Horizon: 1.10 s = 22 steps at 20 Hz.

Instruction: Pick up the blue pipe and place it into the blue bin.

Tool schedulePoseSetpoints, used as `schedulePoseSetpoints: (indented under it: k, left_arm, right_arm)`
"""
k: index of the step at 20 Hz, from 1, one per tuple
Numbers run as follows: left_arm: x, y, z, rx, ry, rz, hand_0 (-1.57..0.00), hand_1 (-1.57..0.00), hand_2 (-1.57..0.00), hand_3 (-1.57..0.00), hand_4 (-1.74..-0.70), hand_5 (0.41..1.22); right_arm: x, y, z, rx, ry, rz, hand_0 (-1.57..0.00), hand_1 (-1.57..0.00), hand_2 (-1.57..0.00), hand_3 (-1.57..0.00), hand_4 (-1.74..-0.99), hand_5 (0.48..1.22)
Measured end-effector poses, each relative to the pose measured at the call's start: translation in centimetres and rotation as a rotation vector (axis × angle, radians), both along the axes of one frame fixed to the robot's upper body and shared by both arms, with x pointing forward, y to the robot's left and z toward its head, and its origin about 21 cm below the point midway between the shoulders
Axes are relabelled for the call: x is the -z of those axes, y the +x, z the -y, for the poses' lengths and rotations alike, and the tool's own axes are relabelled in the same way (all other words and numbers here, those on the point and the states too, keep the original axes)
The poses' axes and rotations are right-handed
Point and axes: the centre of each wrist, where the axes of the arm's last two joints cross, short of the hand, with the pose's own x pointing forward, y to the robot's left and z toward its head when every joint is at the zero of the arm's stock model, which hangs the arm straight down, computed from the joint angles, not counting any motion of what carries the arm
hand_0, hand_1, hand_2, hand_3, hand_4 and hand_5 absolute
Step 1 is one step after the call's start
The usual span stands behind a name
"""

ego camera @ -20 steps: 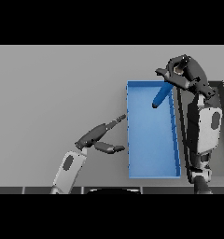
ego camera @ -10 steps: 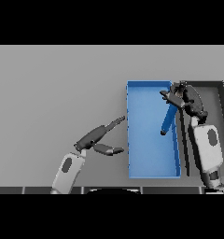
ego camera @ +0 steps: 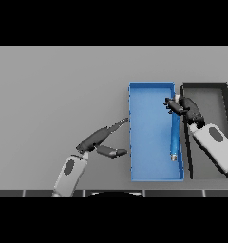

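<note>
Curling round the upper end of the blue pipe [ego camera: 175,135], the right hand [ego camera: 182,107] fingers should let go only once it rests flat along the blue bin [ego camera: 151,90] right wall. Left hand [ego camera: 99,137] idles open-fingered just beside the bin's left wall on the tabletop [ego camera: 54,95].

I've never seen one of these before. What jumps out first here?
The bright blue bin right of centre on the grey table, with the blue pipe lying along its right wall. The right hand sits at the pipe's upper end; the left hand stretches open towards the bin's left wall. A dark bin stands beside it.
</note>
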Motion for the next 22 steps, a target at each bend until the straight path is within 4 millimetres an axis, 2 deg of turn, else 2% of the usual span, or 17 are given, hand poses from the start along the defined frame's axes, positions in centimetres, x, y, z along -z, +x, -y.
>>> schedulePoseSetpoints:
  k: [2, 4, 11, 15, 17, 18, 20, 22]
  left_arm:
    - [-0.1, -0.1, -0.1, -0.005, -0.01, -0.003, 0.0, 0.0, 0.0, 0.0, -0.88, 0.429]
    - [-0.6, -0.1, 0.0, -0.005, -0.016, 0.005, 0.0, 0.0, 0.0, 0.0, -0.89, 0.428]
    - [0.0, -0.3, -0.2, -0.008, 0.006, 0.0, 0.0, 0.0, 0.0, 0.0, -0.89, 0.429]
    - [0.0, -0.5, 0.2, 0.001, -0.005, 0.001, 0.0, 0.0, 0.0, 0.0, -0.89, 0.431]
    - [0.2, -0.5, -0.2, -0.014, -0.001, 0.004, 0.0, 0.0, 0.0, 0.0, -0.89, 0.431]
    - [-0.1, -0.4, 0.4, -0.008, -0.003, 0.003, 0.0, 0.0, 0.0, 0.0, -0.88, 0.431]
    - [0.1, -0.3, -0.2, -0.01, 0.001, 0.004, 0.0, 0.0, 0.0, 0.0, -0.88, 0.431]
    - [0.2, -0.4, 0.1, -0.013, 0.011, -0.011, 0.0, 0.0, 0.0, 0.0, -0.88, 0.431]
  right_arm:
    - [0.4, -0.1, -0.3, -0.067, -0.082, -0.051, -0.24, -0.22, -0.22, -0.13, -1.142, 1.03]
    - [-0.1, -0.5, -0.2, -0.144, -0.144, -0.067, -0.16, -0.14, -0.14, -0.08, -1.083, 0.934]
    - [0.7, -0.1, -0.7, -0.206, -0.242, -0.104, -0.03, -0.03, -0.03, -0.02, -1.038, 0.734]
    - [0.8, -0.1, -1.0, -0.215, -0.251, -0.097, -0.01, -0.01, -0.01, -0.01, -1.022, 0.672]
    - [0.3, -0.1, -0.3, -0.219, -0.265, -0.09, -0.01, -0.01, -0.01, 0.0, -1.022, 0.665]
    - [0.4, -0.2, -0.7, -0.233, -0.255, -0.097, -0.01, -0.01, -0.01, 0.0, -1.022, 0.661]
    - [0.5, 0.0, -0.4, -0.214, -0.256, -0.105, -0.01, -0.01, -0.01, 0.0, -1.022, 0.655]
    - [0.5, -0.1, -0.5, -0.232, -0.261, -0.095, -0.01, -0.01, -0.01, 0.0, -1.022, 0.643]
